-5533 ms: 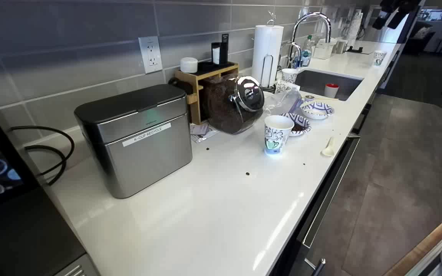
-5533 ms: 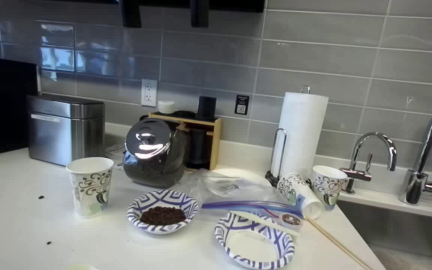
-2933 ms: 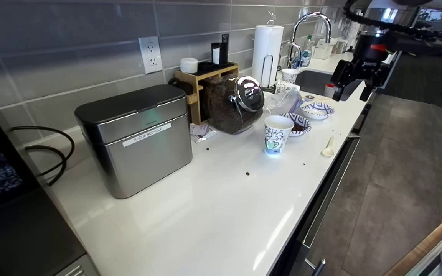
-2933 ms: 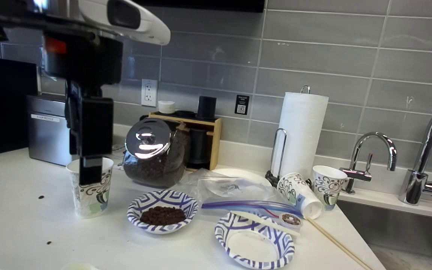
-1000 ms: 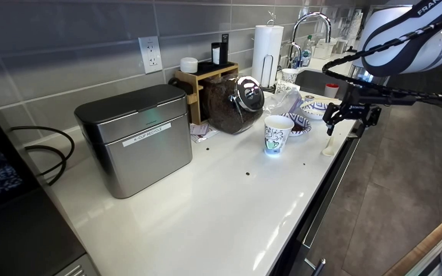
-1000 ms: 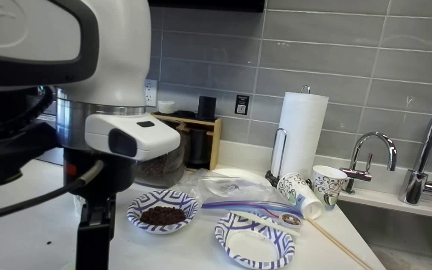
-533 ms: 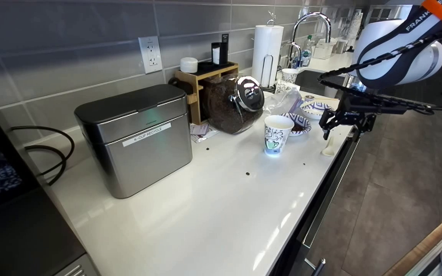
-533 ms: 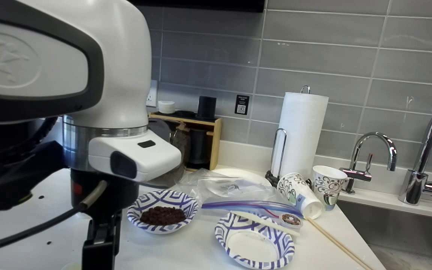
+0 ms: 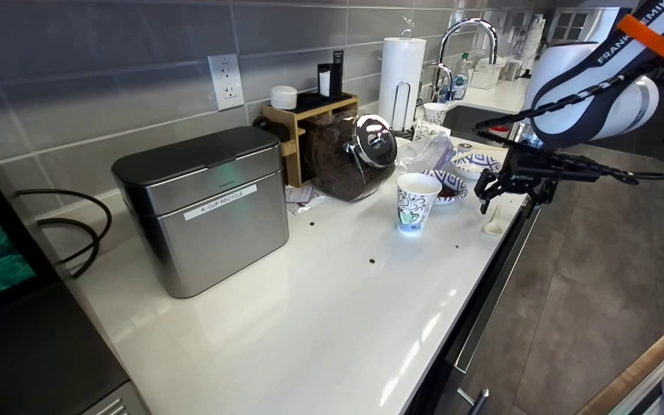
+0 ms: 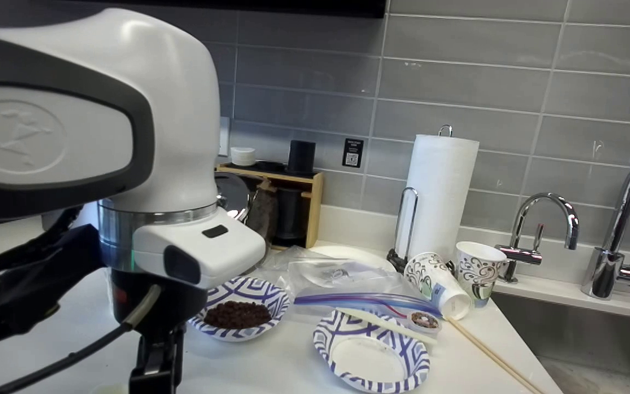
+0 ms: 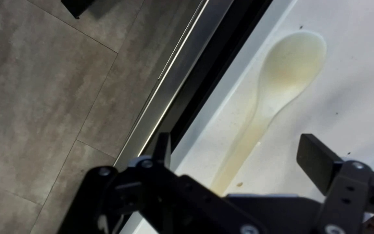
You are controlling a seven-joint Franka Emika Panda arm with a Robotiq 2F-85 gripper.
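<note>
Black two-fingered gripper (image 11: 241,155): fingers parted, empty. Cream long-handled plastic spoon (image 11: 266,110) lies ungrasped near white counter's (image 9: 286,340) front edge.

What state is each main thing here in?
Black two-fingered tool: open, holding nothing.
Cream long-handled spoon: lying flat, ungripped.
Rectangular steel bin: shut.
Clear jar with chrome lid: shut.
Patterned white paper cup near jar: upright.
Matching cup beside clear plastic bag: tipped over.
Blue-and-white paper bowl: holding brown pieces.
Matching bowl: pale utensil across it.
</note>
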